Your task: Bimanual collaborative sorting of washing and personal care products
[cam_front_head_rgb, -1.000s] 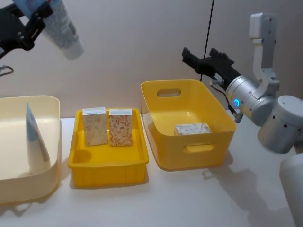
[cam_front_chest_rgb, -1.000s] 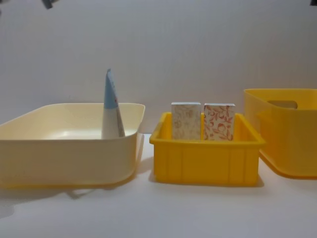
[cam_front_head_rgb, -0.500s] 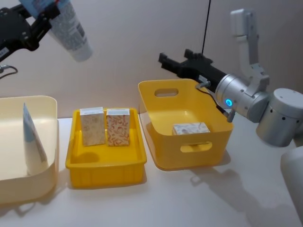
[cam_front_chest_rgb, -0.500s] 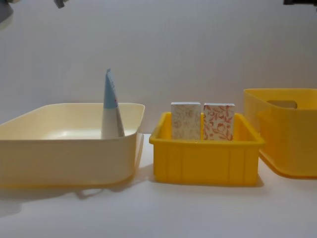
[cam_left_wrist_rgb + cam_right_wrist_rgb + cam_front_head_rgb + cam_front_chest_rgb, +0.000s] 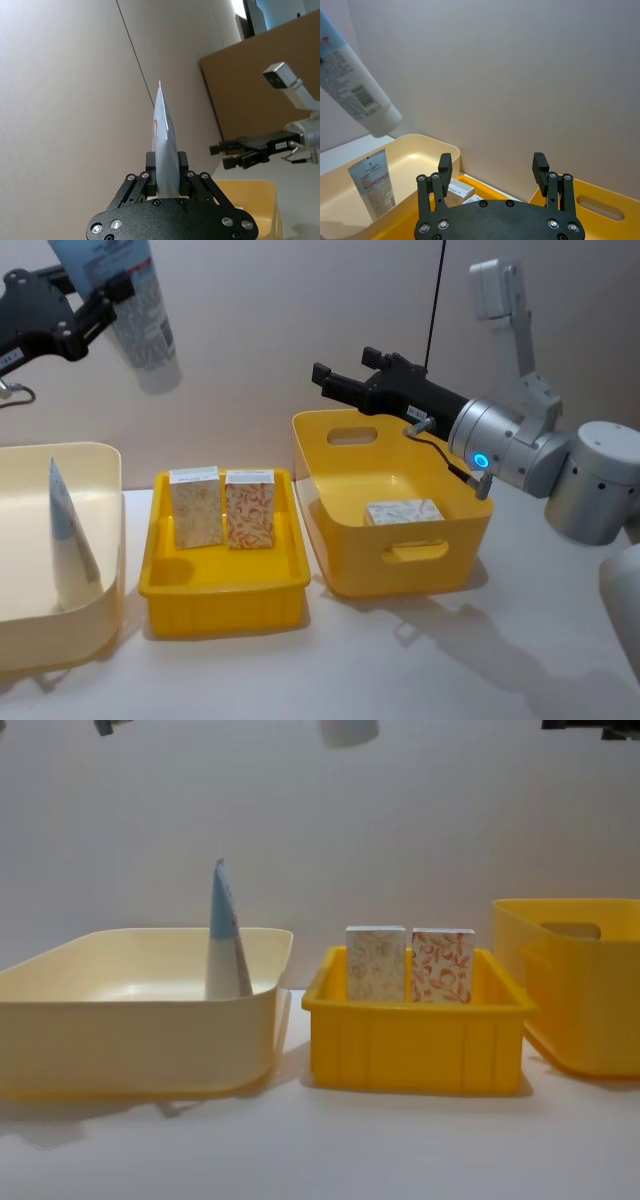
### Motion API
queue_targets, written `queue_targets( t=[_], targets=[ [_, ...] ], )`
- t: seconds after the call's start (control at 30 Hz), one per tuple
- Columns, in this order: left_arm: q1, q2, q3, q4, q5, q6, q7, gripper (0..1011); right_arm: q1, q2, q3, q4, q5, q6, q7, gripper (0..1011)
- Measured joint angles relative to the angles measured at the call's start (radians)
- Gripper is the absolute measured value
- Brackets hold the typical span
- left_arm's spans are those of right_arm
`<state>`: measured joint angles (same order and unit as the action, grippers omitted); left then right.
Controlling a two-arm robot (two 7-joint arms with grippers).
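I have open room in the cream bin (image 5: 130, 1040) beside its upright tube (image 5: 225, 950); two standing cartons (image 5: 376, 965) crowd the shallow yellow tray (image 5: 415, 1045).

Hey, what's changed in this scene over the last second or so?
The right tool, open, swung toward the robot's left, above the handled yellow bin. The left tool, shut on the raised tube, carried it toward the middle; its cap now shows at the top of the chest view. Unchanged: the other tube in the cream bin, two cartons in the yellow tray, one carton in the handled bin.
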<state>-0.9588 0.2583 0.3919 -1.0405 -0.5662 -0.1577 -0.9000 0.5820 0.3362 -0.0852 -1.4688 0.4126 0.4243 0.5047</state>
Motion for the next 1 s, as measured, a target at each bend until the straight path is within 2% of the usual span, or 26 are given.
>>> queue_targets(
  t=[0.2,0.6,0.73,1.0],
  targets=[
    [-0.01,0.014,0.023,-0.005,0.017,0.035,0.01,236,-0.003,0.013,-0.009,-0.002,0.008,-0.039,0.035,1001],
    [-0.021,0.015,0.048,0.001,0.017,0.068,0.009,236,0.009,0.048,-0.04,0.001,0.042,-0.095,0.16,1001],
    [-0.024,0.014,0.054,0.002,0.011,0.075,0.006,236,0.02,0.062,-0.065,0.002,0.05,-0.101,0.208,1001],
    [-0.023,0.016,0.062,-0.008,0.001,0.085,0.003,235,0.035,0.083,-0.115,0.0,0.041,-0.104,0.261,1001]
  ],
)
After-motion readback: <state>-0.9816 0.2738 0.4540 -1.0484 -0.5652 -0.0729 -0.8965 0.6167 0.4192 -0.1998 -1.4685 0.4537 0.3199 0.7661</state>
